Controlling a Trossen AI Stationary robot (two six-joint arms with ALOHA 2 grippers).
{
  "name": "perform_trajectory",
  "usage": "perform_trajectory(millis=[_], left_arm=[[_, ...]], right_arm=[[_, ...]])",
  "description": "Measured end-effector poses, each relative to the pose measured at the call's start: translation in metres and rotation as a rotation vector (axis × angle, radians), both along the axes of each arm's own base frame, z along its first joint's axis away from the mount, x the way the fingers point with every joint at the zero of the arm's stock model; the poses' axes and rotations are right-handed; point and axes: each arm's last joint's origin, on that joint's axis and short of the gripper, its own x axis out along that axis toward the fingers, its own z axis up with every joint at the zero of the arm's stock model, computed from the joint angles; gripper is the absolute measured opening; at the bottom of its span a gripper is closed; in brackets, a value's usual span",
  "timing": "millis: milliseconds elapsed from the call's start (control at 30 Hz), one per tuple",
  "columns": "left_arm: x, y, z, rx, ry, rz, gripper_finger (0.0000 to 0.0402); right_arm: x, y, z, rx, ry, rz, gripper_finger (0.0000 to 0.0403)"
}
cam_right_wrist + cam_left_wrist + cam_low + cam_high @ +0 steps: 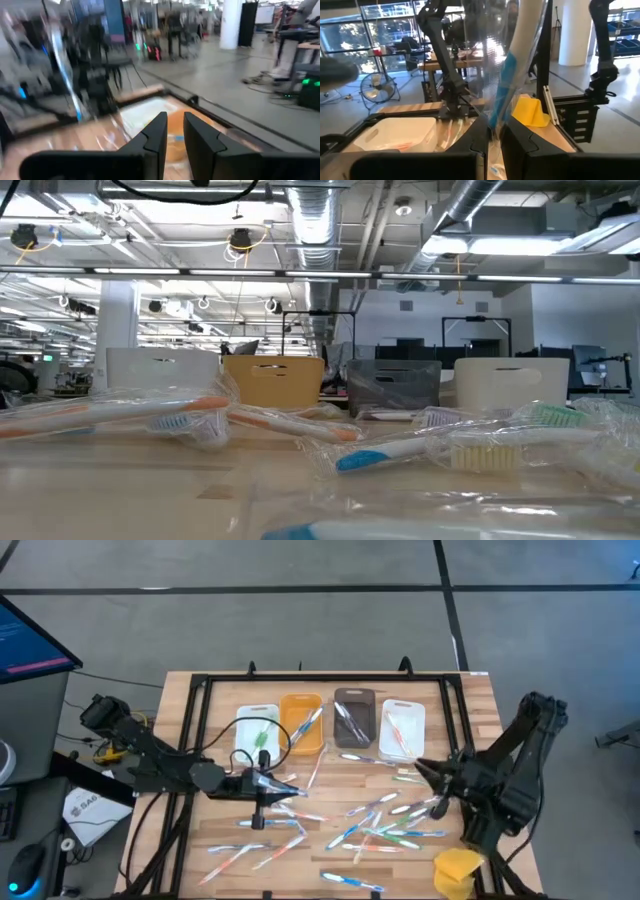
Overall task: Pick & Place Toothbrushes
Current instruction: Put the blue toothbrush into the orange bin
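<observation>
Grey floor, exposed ceiling ducts, a standing fan.

- Four bins are standing in a row along the far side of the table: the first bin at the left end, the second bin beside it, the third bin next, the fourth bin at the right end.
- Toothbrushes are lying scattered across the table in front of the bins, some also lying inside the bins.
- A sponge-like lump is sitting at the table's near right corner.
- The left gripper is reaching in from the left, in front of the first bin.
- The right gripper is reaching in from the right, in front of the fourth bin.
- A monitor is standing off the table to the far left.
</observation>
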Motion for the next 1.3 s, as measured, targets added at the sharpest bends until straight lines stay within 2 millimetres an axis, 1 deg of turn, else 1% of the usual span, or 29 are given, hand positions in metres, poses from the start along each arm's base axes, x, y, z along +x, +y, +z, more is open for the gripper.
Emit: perform_trajectory(millis=[100,267,367,467,600,733,800,900,1067,1200,1300], left_arm=[[0.0,0.001,0.0,0.022,0.001,0.031,0.0018],[0.004,0.011,-0.003,0.022,0.026,0.081,0.0018],[0.008,0.019,-0.006,0.0,0.059,0.112,0.0018],[0.012,0.028,-0.011,-0.022,0.099,0.107,0.0018],[0.015,0.041,-0.015,-0.09,0.153,0.098,0.0018],[0.018,0.059,-0.024,-0.164,0.259,0.182,0.0018],[0.02,0.069,-0.023,-0.181,0.324,0.21,0.0018],[0.025,0.085,-0.014,-0.212,0.433,0.215,0.0018],[0.026,0.115,0.004,-0.3,0.588,0.241,0.0019],[0.023,0.14,0.017,-0.322,0.637,0.304,0.0019],[0.022,0.159,0.019,-0.317,0.634,0.329,0.002]], right_arm=[[-0.009,-0.012,-0.021,0.041,-0.036,0.011,0.0058],[-0.013,-0.023,-0.052,0.093,-0.071,-0.003,0.0058],[-0.014,-0.026,-0.068,0.123,-0.089,-0.006,0.0058],[-0.014,-0.026,-0.083,0.169,-0.117,-0.006,0.0058],[-0.015,-0.027,-0.097,0.203,-0.137,-0.006,0.0058],[-0.015,-0.027,-0.104,0.224,-0.15,-0.007,0.0058],[-0.014,-0.025,-0.105,0.223,-0.149,-0.007,0.0058],[-0.012,-0.023,-0.106,0.209,-0.141,-0.006,0.0058],[-0.011,-0.021,-0.106,0.194,-0.132,-0.006,0.0058],[-0.011,-0.021,-0.106,0.174,-0.12,-0.005,0.0058],[-0.011,-0.021,-0.106,0.163,-0.113,-0.005,0.0058]])
